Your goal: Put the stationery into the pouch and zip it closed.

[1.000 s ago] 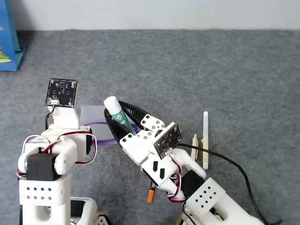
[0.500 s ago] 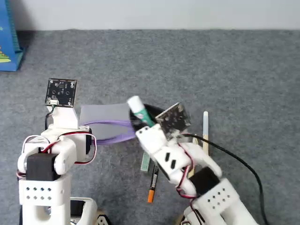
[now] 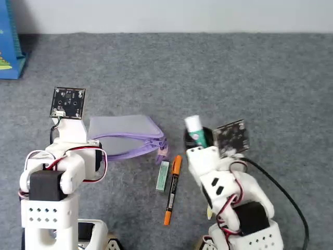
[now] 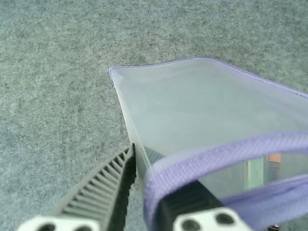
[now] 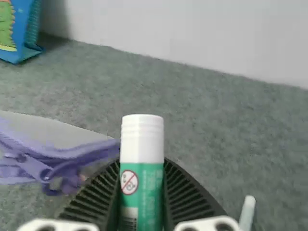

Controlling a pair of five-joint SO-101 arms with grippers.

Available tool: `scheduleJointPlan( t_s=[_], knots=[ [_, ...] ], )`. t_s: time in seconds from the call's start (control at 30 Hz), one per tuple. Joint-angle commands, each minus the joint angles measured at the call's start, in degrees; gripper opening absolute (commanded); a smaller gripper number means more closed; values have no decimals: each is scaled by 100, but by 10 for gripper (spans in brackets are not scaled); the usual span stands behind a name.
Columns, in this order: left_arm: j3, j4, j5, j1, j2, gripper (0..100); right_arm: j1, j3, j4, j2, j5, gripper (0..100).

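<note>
A translucent pouch (image 3: 125,134) with purple zip trim lies left of centre, its mouth facing the right arm. My left gripper (image 4: 139,159) is shut on the pouch's (image 4: 202,110) near purple edge. Off to the pouch's right, clear of it, my right gripper (image 3: 196,137) is shut on a white-and-green glue stick (image 3: 194,129). That glue stick (image 5: 141,159) stands upright between the fingers (image 5: 185,187), and the pouch (image 5: 48,139) lies farther off. An orange marker (image 3: 171,190) and a green eraser (image 3: 163,175) lie on the carpet between the arms.
A blue box (image 3: 9,41) stands at the back left by the wall. A pale pen tip (image 5: 246,211) lies close beside the right gripper. Grey carpet (image 3: 250,78) stretches open toward the back and the right.
My right arm has swung right, away from the pouch mouth, carrying the glue stick. The marker and eraser it covered now show. The left arm has not moved.
</note>
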State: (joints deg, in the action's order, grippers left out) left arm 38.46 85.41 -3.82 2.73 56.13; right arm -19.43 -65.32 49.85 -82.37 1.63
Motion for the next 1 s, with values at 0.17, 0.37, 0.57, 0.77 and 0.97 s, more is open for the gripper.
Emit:
scheduleJointPlan(
  t_s=[0.17, 0.37, 0.57, 0.77, 0.97],
  knots=[
    [-136, 35, -53, 9, 9, 11, 585, -967, 75, -75, -123, 8],
    [-136, 35, -53, 9, 9, 11, 558, -1090, 110, 189, -132, 8],
    [-136, 35, -53, 9, 9, 11, 549, -492, 57, 1947, -105, 8],
    [-136, 35, -53, 9, 9, 11, 549, 501, -198, 3960, -79, 9],
    [-136, 35, -53, 9, 9, 11, 549, 1187, -426, 5675, -88, 13]
  ],
)
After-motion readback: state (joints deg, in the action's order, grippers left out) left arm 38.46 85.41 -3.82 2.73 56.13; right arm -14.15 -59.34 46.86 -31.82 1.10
